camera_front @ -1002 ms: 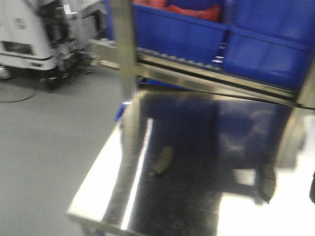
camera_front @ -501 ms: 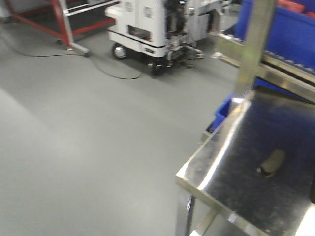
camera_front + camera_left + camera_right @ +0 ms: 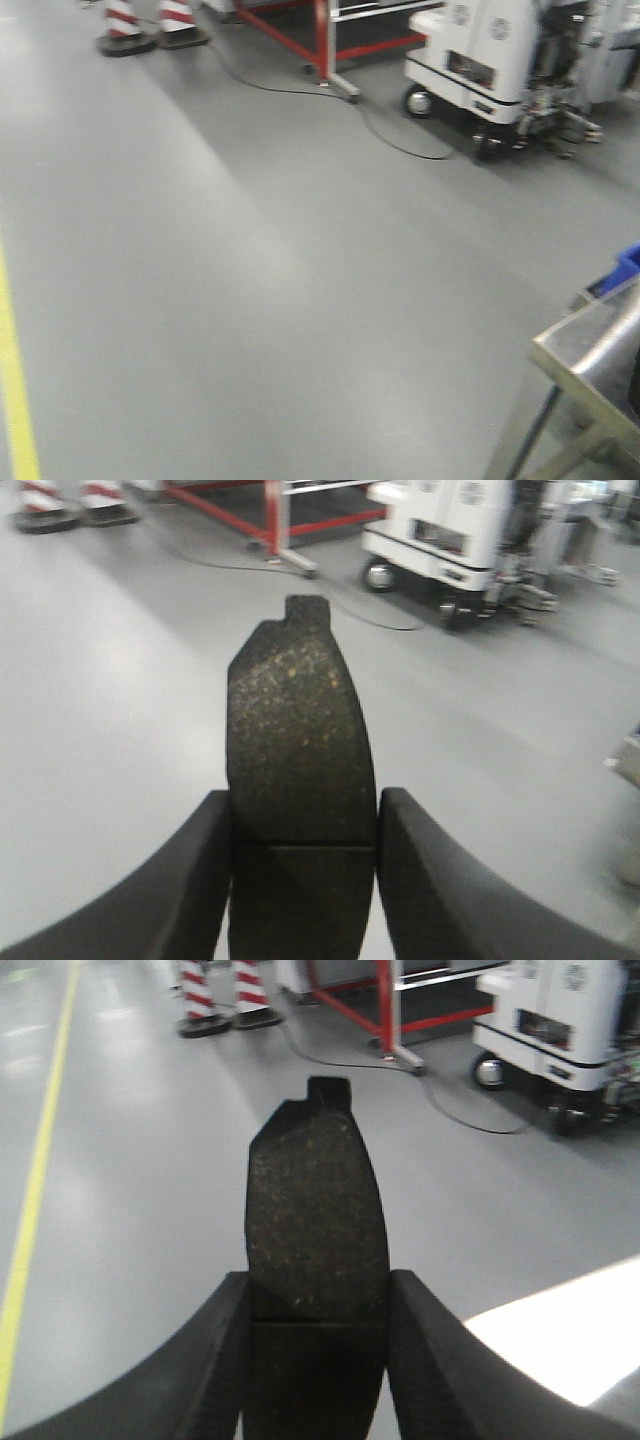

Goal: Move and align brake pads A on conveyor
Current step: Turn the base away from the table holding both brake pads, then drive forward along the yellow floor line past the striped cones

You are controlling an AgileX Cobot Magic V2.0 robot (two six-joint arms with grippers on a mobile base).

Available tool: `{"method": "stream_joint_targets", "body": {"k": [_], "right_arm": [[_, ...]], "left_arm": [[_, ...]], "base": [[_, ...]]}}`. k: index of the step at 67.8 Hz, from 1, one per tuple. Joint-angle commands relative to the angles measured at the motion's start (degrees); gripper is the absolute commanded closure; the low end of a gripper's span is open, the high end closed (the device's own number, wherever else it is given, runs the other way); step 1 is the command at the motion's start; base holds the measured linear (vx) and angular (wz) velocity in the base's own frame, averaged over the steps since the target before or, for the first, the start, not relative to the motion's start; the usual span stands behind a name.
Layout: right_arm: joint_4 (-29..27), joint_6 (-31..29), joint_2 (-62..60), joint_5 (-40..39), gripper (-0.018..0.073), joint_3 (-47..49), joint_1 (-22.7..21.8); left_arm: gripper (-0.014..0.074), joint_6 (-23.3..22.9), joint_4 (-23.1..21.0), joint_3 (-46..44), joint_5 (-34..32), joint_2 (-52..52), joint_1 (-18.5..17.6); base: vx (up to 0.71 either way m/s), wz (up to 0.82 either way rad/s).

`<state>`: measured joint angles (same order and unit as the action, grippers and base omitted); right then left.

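Note:
My left gripper [image 3: 304, 825] is shut on a dark-grey brake pad [image 3: 295, 740], gripped by its two long sides at the centre groove and held up over the grey floor. My right gripper [image 3: 318, 1305] is shut the same way on a second brake pad [image 3: 315, 1215]. Both pads point away from the wrists with a small tab at the far end. The grippers and pads do not show in the front view. The conveyor belt is out of view; only a red frame [image 3: 325, 40] stands far off.
A corner of the shiny steel table [image 3: 590, 350] with a blue bin [image 3: 622, 270] behind it is at the lower right. A white wheeled machine [image 3: 490, 60] and a floor cable [image 3: 400, 140] lie ahead. Striped cone bases [image 3: 150, 25] stand far left. A yellow line [image 3: 12, 380] marks the floor.
The front view has swung left: the steel table with its loose pad has slid out to the right edge, and open floor, the red frame and the cones have come in.

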<state>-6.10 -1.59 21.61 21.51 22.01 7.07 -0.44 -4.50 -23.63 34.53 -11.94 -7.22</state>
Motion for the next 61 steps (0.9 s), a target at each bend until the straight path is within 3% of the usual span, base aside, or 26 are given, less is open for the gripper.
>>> {"method": "stream_joint_targets", "body": {"k": [1,36,61], "right_arm": [[-0.01,-0.27,0.23,-5.11,0.0564,1.65,-0.21],[-0.01,-0.27,0.23,-5.11,0.0564,1.65,-0.21],[-0.01,-0.27,0.23,-5.11,0.0564,1.65,-0.21]], "left_arm": [[0.0603,-0.55,-0.61,-1.47,-5.21,-0.57,-0.19],[0.0603,-0.55,-0.61,-1.47,-5.21,-0.57,-0.19],[0.0603,-0.55,-0.61,-1.47,-5.21,-0.57,-0.19]], "base": [[-0.14,0.73],[-0.06,0.71],[0.06,0.51]]}}
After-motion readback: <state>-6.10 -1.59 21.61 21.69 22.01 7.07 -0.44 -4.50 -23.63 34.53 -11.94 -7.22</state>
